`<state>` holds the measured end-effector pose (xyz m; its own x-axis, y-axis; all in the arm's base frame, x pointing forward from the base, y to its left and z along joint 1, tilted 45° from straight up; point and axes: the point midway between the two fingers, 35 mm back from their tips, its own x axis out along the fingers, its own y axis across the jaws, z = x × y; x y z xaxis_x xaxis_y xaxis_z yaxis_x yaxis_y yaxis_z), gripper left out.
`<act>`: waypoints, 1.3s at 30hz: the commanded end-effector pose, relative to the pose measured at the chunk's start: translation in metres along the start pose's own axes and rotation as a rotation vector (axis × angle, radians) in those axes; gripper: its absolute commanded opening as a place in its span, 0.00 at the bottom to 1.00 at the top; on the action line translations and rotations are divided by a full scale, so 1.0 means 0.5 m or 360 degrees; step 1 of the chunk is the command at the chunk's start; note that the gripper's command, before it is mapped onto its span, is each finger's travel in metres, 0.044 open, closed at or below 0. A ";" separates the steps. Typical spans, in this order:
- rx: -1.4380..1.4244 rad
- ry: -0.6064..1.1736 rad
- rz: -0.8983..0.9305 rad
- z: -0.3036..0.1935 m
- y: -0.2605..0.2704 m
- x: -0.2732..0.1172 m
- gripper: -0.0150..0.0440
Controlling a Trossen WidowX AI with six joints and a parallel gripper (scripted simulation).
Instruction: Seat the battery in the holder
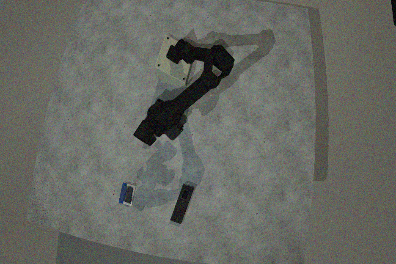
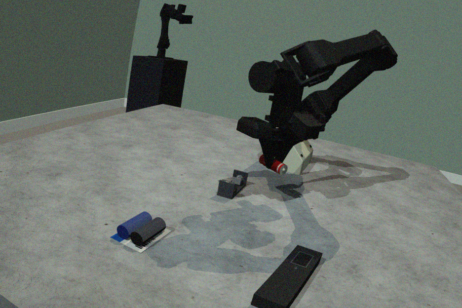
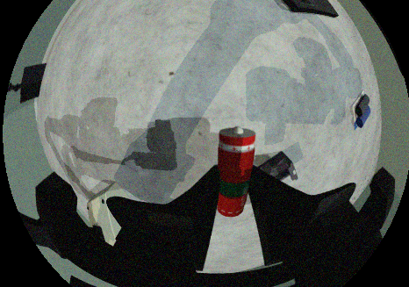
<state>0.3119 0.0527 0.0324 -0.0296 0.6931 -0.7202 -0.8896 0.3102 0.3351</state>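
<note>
My gripper point(image 2: 271, 163) point(image 3: 233, 169) is shut on the red battery point(image 2: 276, 166) point(image 3: 236, 163), a cylinder with a white ring and a green band. The fingers grip its sides and hold it above the table, roughly level. Its silver terminal end points away from the gripper palm in the wrist view and toward the lower right in the exterior view. The dark holder point(image 2: 226, 188) point(image 3: 276, 166) sits on the table, lower left of the battery in the exterior view and to its right in the wrist view. It holds no battery. The arm hides holder and battery in the top view.
A cream wedge block point(image 1: 162, 59) point(image 2: 297, 159) stands behind the gripper. A black oblong box point(image 1: 181, 204) point(image 2: 285, 280) point(image 3: 307, 3) lies at the front. A blue cylinder point(image 1: 122, 193) point(image 2: 134, 224) and a dark grey cylinder point(image 2: 149, 230) lie on a card. Another arm's pedestal point(image 2: 156, 82) stands beyond the table.
</note>
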 end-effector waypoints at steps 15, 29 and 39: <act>0.1546 0.0001 -0.0007 -0.119 -0.102 -0.017 0.38; 0.1536 -0.0103 -0.0079 -0.118 -0.111 0.009 0.38; 0.1534 -0.0254 -0.0172 -0.114 -0.114 0.043 0.38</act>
<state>0.3357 0.0076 -0.0351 0.1142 0.6864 -0.7182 -0.1296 0.7270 0.6743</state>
